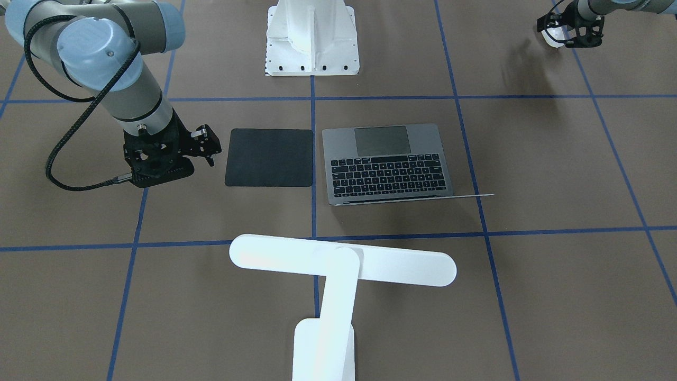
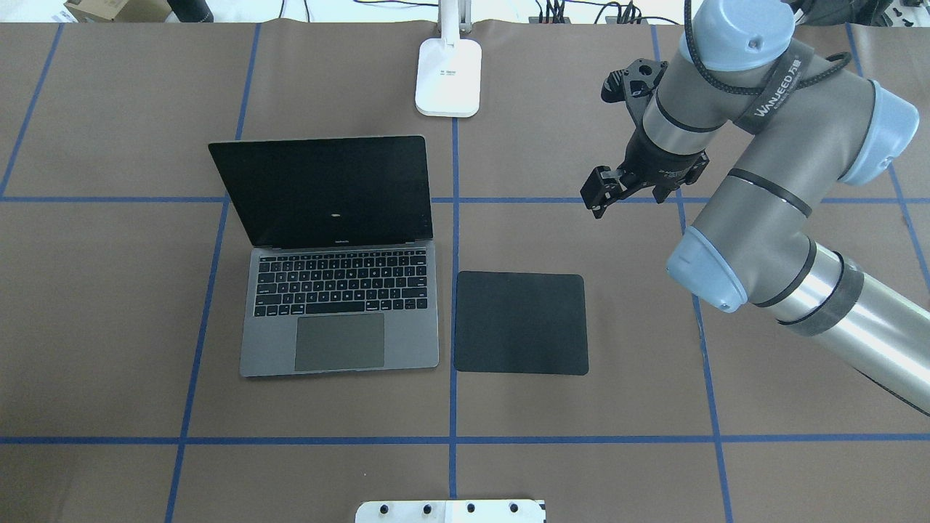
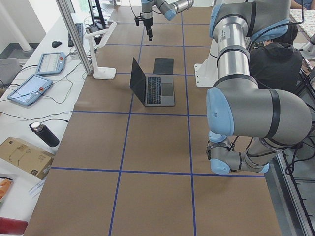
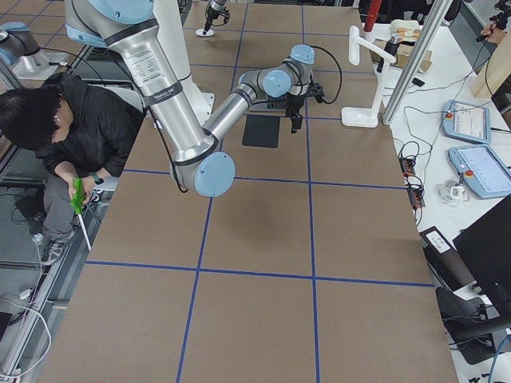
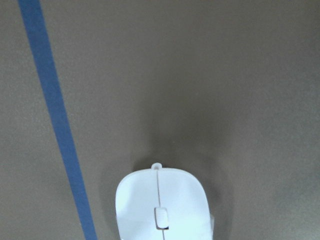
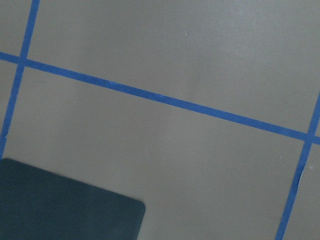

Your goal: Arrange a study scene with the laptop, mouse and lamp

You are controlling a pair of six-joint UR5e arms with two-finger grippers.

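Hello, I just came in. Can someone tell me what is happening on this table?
A two-arm robot is arranging a study scene. The slim grey metal laptop stands open, a flat black square mat lies beside it, and the white desk lamp stands behind. The left gripper, far off to the side, is at the small glossy white mouse, open and not yet gripping it; the mouse is not yet on the mat. The right gripper hovers near the mat, holding nothing.
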